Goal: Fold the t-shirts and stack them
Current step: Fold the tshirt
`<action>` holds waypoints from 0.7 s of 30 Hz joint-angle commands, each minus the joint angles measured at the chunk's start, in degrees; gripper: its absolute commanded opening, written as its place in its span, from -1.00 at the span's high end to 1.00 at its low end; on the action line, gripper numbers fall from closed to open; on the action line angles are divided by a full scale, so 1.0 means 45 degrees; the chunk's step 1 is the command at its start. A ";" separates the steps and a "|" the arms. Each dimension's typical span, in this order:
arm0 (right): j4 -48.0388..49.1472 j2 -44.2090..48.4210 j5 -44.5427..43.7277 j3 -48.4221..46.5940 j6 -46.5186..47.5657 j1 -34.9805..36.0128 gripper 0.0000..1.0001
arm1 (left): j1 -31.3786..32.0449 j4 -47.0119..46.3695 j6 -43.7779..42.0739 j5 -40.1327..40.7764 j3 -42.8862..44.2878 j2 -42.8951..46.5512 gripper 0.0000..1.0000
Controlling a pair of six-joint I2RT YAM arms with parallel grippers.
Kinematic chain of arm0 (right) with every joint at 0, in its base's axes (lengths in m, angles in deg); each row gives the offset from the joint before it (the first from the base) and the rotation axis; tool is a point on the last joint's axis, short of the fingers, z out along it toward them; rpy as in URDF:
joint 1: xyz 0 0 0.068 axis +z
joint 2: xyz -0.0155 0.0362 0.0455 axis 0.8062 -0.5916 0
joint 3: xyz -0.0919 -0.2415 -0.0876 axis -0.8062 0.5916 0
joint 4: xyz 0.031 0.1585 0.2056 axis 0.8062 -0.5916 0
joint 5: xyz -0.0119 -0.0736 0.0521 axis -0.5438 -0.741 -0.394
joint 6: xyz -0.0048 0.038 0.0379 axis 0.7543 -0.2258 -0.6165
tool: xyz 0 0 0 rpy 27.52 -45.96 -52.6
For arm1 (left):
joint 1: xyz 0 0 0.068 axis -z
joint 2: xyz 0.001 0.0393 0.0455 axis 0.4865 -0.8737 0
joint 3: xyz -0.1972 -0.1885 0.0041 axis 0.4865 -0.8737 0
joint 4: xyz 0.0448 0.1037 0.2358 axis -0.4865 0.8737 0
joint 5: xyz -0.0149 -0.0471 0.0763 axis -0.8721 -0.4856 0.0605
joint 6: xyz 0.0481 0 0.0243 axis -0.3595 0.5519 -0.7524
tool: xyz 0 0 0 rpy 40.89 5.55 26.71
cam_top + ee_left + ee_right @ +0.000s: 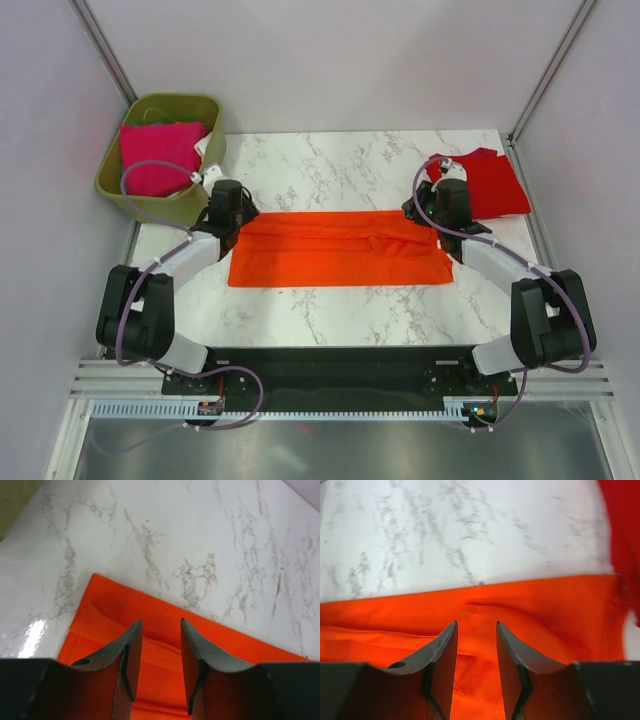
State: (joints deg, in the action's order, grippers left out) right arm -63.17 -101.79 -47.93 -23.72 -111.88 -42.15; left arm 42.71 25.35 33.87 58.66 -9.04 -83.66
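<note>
Worktop [330,160] of white marble pattern carries the orange t-shirt [340,255], folded into a long flat band that runs left to right across the middle. The left pincer [160,625] hangs over the band's far left corner, its two dark fingers parted with bare orange cloth showing in the gap; nothing is gripped. The right pincer [476,625] mirrors it near the band's far right end, fingers likewise parted above the cloth, a soft crease running across just ahead of them. The red t-shirt [495,185] lies at the far right corner of the worktop, just beside the orange band's right end; whether the two touch cannot be told. The magenta pink t-shirt [155,160] sits bundled inside the olive-green bin [110,185], which stands on the worktop's far left corner.
</note>
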 commanded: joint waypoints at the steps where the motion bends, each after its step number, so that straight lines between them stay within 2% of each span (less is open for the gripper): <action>1: -0.0596 -0.0591 0.0949 -0.1362 0.0406 0.0766 0.14 | 0.0277 -0.0268 -0.0457 -0.0819 0.1189 -0.0486 0.14; 4: -0.0617 -0.1411 0.0950 -0.1891 -0.0218 0.1313 0.21 | 0.0414 -0.0229 -0.0438 -0.1191 0.1834 -0.1150 0.15; 8: 0.0202 -0.3222 0.1787 -0.2611 -0.1701 0.1900 0.41 | 0.1075 0.0122 0.0088 -0.1855 0.2751 -0.2049 0.18; 14: 0.0458 -0.5316 0.2610 -0.4291 -0.2155 0.2779 0.97 | 0.2053 0.0084 0.0460 -0.2634 0.3961 -0.3591 0.22; 18: 0.0068 -0.6079 0.2785 -0.4840 -0.2115 0.3092 1.00 | 0.2327 0.0375 0.0150 -0.4177 0.5172 -0.4801 0.31; 21: -0.0088 -0.6529 0.3019 -0.5036 -0.2193 0.3190 1.00 | 0.2445 0.1564 -0.0085 -0.4921 0.6442 -0.5856 0.49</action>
State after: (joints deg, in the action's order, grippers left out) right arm -63.80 -129.65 -36.33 -43.63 -120.76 -27.88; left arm 53.34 28.78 34.33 41.96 14.80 -107.07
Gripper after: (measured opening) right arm 0.007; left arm 0.275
